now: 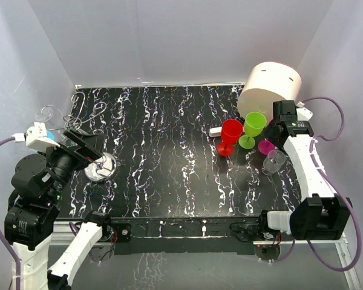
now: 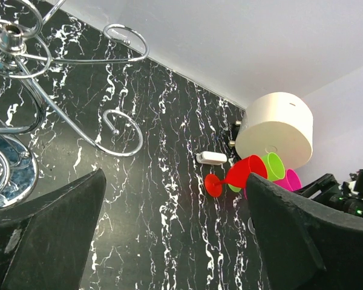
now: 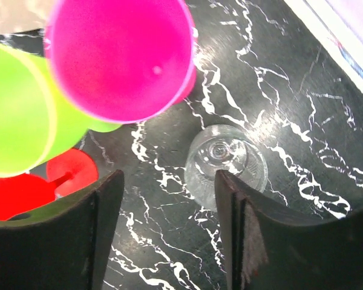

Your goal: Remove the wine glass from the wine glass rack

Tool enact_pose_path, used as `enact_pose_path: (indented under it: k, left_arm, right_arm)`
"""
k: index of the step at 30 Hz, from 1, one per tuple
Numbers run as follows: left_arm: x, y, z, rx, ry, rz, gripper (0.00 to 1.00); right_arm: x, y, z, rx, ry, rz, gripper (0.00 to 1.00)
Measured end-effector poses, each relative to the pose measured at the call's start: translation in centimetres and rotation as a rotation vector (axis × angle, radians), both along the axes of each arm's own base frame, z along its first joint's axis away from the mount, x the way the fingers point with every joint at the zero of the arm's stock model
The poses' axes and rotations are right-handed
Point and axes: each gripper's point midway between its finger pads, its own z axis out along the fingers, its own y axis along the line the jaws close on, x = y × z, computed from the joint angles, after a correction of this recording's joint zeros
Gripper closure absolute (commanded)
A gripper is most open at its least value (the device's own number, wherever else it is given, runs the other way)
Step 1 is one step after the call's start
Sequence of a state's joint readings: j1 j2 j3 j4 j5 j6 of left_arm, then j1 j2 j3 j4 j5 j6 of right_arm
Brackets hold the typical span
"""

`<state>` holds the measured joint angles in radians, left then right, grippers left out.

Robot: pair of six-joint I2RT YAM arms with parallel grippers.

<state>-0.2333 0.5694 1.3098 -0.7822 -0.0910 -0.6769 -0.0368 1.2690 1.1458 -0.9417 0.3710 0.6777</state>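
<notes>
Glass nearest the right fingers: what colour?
Clear glass, no tint. The right wrist view shows it best.

The surface (image 1: 181, 151) under me is black, streaked all over with white marble veins. The wine glass rack (image 2: 13, 33) is shiny silver wire. The wine glass (image 3: 225, 160) is clear and colourless. Beside it stand a red glass (image 1: 231, 134), a lime-green glass (image 1: 254, 124) and a magenta glass (image 3: 121, 54). The big cylinder (image 1: 271, 84) is cream. My left fingers (image 2: 42, 241) and right fingers (image 3: 60, 241) are matte black.

Marbled table (image 1: 181, 181): rack (image 1: 104, 167), wine glass (image 1: 273, 162), goblets (image 1: 232, 132)
</notes>
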Motion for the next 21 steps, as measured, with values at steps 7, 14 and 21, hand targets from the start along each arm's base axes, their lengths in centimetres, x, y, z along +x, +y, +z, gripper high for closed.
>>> enact_pose_path:
  k: [7, 14, 21]
  left_arm:
    - [0.3, 0.7, 1.3, 0.061, -0.001, 0.022, 0.01]
    - [0.0, 2.0, 3.0, 0.146, -0.003, 0.063, 0.01]
    - [-1.1, 3.5, 3.6, 0.209, 0.005, 0.108, 0.01]
  right_arm:
    - [1.7, 4.2, 5.4, -0.026, -0.176, 0.215, 0.23]
    - [3.4, 12.5, 10.1, 0.059, -0.407, 0.58, 0.18]
    - [2.9, 22.0, 13.3, 0.181, -0.585, 0.897, 0.16]
